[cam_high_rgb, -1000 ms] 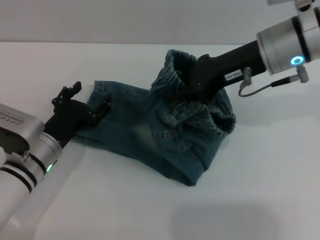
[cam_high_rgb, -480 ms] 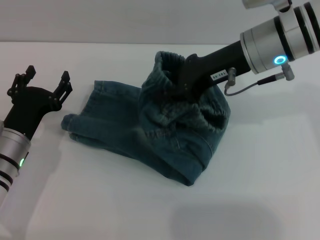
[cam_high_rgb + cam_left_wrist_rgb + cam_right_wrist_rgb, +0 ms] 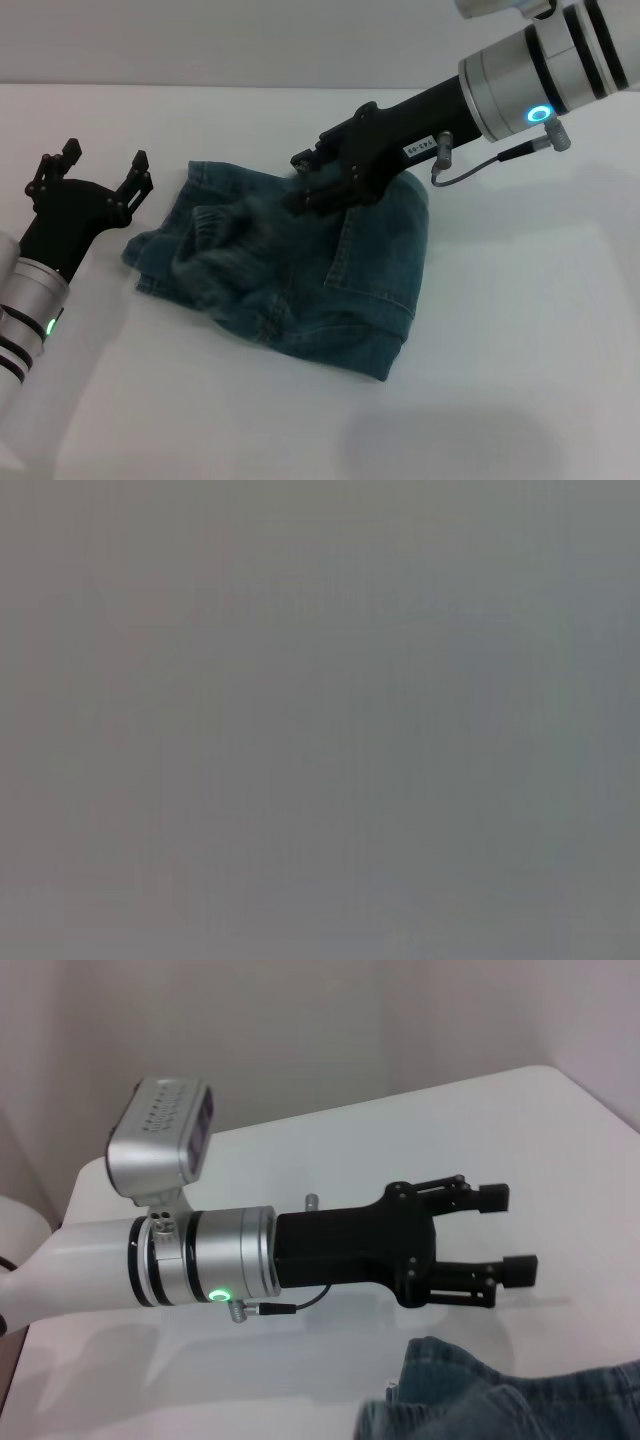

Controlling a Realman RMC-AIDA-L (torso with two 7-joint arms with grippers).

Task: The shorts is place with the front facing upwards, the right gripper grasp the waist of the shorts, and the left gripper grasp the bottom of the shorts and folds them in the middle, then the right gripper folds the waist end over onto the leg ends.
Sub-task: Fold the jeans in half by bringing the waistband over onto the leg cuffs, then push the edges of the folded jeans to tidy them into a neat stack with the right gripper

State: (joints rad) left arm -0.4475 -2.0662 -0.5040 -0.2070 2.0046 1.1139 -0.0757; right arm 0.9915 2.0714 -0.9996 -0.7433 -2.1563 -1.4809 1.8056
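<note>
One pair of shorts, folded, just beneath the right gripper; two grippers, the left gripper beside it.

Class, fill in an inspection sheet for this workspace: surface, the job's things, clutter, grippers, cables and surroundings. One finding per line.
Surface: white table, plain.
Job's things: shorts lie folded in a rumpled bundle on the table; the waist cannot be told apart in the folds.
Clutter: nothing seen.
Grippers: left gripper open, beside the shorts' edge, apart from them, also seen in the right wrist view. Right gripper over the far side of the shorts; fingers open.
Cables: grey cable loops at the right wrist.
Surroundings: pale wall behind the table.
</note>
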